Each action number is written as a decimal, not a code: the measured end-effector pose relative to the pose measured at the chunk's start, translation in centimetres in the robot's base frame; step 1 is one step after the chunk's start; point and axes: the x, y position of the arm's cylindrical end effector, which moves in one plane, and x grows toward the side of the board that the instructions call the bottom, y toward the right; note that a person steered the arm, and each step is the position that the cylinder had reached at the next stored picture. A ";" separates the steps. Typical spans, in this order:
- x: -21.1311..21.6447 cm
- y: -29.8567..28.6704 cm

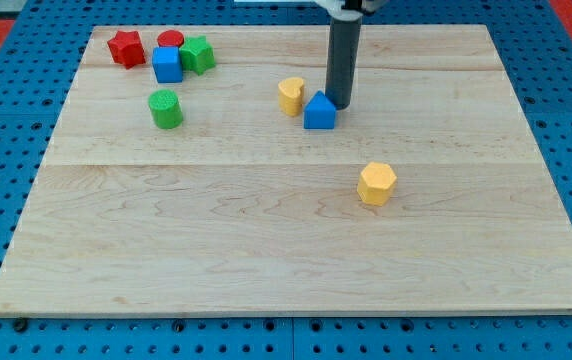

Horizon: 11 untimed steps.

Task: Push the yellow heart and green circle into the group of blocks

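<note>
No brand, label or lettering can be read anywhere on the blocks, the rod or the bench [296, 260]. The bench is a pale wooden board of long planks with the grain running side to side, and it lies on a blue perforated sheet; a scrap of red shows past the top right corner.

The arm carries no gripper, so there is nothing to be spread or pressed together: only a straight dark rod coming down from the top edge. My tip [340, 105] stands just at the upper right of the blue house-shaped block [319, 111], so close I cannot tell whether they touch.

The yellow heart [290, 96] sits just left of that blue block, near the middle of the top half of the bench. The green circle [165, 108] stands alone further left, a little below the group. That group crowds the top left corner: a red star [125, 48], a red round block [170, 40], a blue cube [167, 65] and a green block [198, 54] of a shape I cannot make out, all packed close together. A yellow hexagon [376, 184] rests well apart, right of the bench's centre.
</note>
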 end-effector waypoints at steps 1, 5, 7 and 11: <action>1.0 -0.4; -6.0 -14.0; -2.2 -16.5; -3.2 -25.4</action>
